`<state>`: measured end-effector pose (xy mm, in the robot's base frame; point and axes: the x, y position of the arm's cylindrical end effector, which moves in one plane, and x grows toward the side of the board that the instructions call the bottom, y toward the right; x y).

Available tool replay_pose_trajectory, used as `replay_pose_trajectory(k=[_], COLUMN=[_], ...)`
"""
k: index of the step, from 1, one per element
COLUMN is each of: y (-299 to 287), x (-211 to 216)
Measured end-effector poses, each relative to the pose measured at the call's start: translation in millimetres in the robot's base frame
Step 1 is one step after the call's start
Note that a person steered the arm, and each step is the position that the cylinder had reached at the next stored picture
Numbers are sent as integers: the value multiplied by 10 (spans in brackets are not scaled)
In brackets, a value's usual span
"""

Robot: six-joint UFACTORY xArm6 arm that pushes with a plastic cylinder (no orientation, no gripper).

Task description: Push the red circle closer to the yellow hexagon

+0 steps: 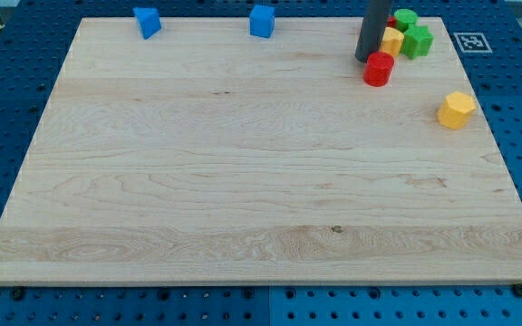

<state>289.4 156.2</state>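
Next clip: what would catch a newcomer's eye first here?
The tight cluster at the view's top right: my tip sits just left of the red circle, with a yellow block and two green blocks packed behind. The yellow hexagon stands alone lower right; two blue blocks line the top edge.

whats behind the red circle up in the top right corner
Behind the red circle sit a yellow block, a green star-like block and a green round block. My tip stands just left of it. The rod hides anything behind itself.
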Motion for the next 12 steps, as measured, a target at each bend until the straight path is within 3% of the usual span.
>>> replay_pose_trajectory(k=[2, 7, 9, 11, 12], y=[400, 450, -7, -25, 39], x=[0, 8, 19, 441, 362])
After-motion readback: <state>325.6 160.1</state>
